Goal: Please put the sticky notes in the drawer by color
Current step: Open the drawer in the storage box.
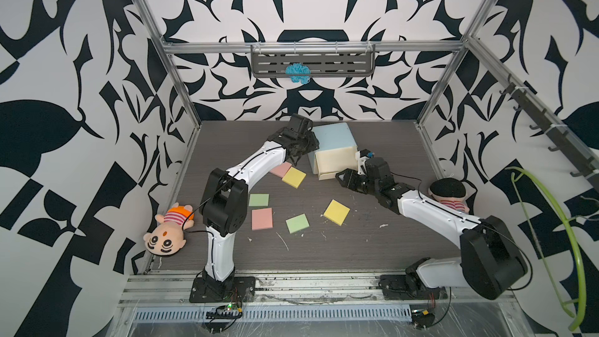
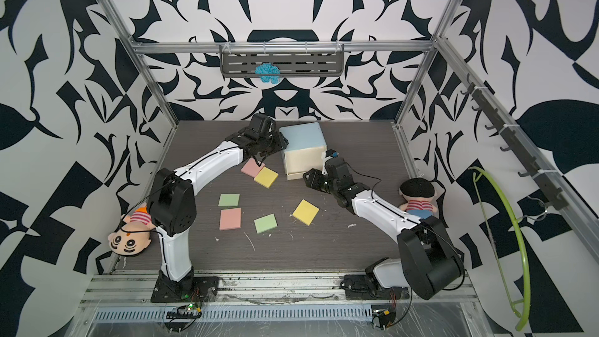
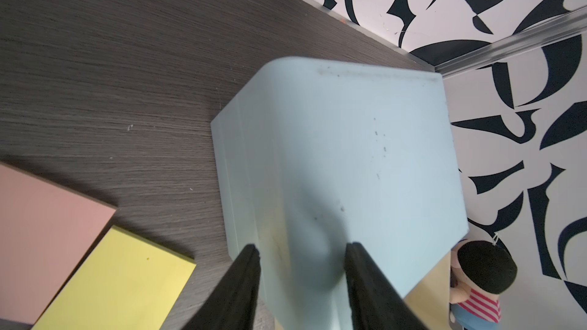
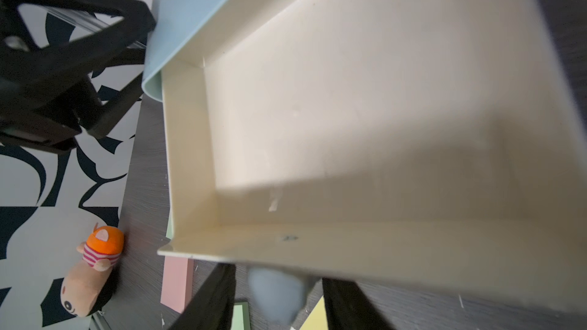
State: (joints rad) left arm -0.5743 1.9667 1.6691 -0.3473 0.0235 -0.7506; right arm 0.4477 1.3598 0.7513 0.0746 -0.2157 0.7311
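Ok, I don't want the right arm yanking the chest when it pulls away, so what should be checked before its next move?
1. Pulled-out drawer empty: ok.
2. Is the right gripper clear of the knob: not ok, its open jaws straddle it.
3. Is the left gripper against the blue shell: ok.
4. All sticky notes on the table, in the open: ok, six.
5. Pads lying apart: ok, a yellow pad lies just clear of a pink pad beside the shell.
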